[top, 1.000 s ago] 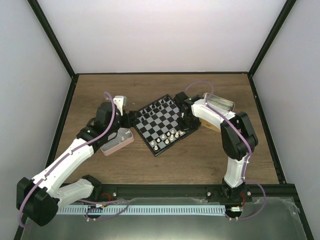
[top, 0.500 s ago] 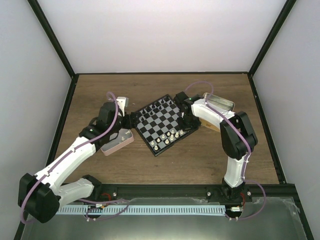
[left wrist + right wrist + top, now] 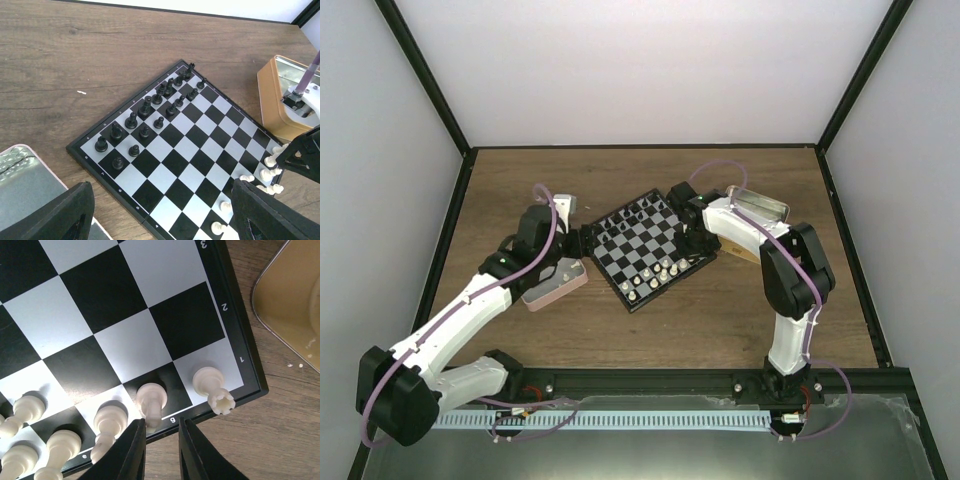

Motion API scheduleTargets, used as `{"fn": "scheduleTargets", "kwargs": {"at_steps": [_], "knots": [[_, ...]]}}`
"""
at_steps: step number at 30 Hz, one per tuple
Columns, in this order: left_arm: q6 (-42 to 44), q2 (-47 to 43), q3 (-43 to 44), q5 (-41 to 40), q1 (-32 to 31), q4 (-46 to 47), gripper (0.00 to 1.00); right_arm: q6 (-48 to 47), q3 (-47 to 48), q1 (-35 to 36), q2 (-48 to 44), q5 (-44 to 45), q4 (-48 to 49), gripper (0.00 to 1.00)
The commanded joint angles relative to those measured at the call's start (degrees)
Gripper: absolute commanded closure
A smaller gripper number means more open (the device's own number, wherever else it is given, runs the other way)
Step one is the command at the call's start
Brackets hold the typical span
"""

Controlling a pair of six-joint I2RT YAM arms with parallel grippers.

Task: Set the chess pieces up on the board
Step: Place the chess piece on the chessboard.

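- Since a second ago: slight shift of the left gripper [image 3: 162, 205] toward the left corner of the board [image 3: 638, 243]; right gripper [image 3: 161, 440] parked at the same spot by the right corner.
- Nearest: pink tin [image 3: 556, 282] on the table [image 3: 720, 320], just beside the board's near-left side, under the left arm.
- Left gripper's fingers spread wide, holding nothing, looking across the board from the left.
- White pieces [image 3: 660, 272] standing along the board's near-right edge, a few seemingly one row in; too small from above to count.
- Right gripper low over that edge, fingers a narrow slit apart, nothing seen pinched between them.
- Its tips just off the rim, close by the g1 piece [image 3: 150, 401]; rook [image 3: 212, 386] upright on the corner square next to it.
- Middle of the board bare.
- Gold tin [image 3: 295, 305] just beside the board's right corner, partly behind the right arm.
- Farthest: black pieces [image 3: 150, 112] in two rows along the far-left edge, apparently all in place.
- Step in hand, by the look of it: filling white's back rank, with the g1 piece likely just set down or about to be straightened.
- Next, probably: lift clear without brushing the g1 piece or the rook, fetch another white piece, bring it over an open square.
- Tiny, easily toppled things, so a straight, gentle descent and a slow release, well apart from standing neighbours.
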Motion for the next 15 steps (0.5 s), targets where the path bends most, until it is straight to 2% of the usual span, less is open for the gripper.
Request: {"fn": "scheduleTargets", "kwargs": {"at_steps": [1, 11, 13, 15], "knots": [[-0.1, -0.4, -0.4, -1.3, 0.2, -0.2, 0.23, 0.5, 1.4, -0.4, -1.0, 2.2, -0.4, 0.80], [-8.7, -0.4, -0.5, -9.8, 2.0, -6.8, 0.18, 1.8, 2.0, -0.4, -9.1, -0.7, -1.2, 0.74], [-10.5, -0.1, -1.5, -8.7, 4.1, -8.5, 0.21, 2.7, 1.6, -0.4, -11.0, -1.8, 0.1, 0.73], [-12.1, 0.4, -3.1, -6.3, 6.3, -10.1, 0.29, 3.6, 0.3, -0.4, -13.3, -3.5, 2.4, 0.73]]}}
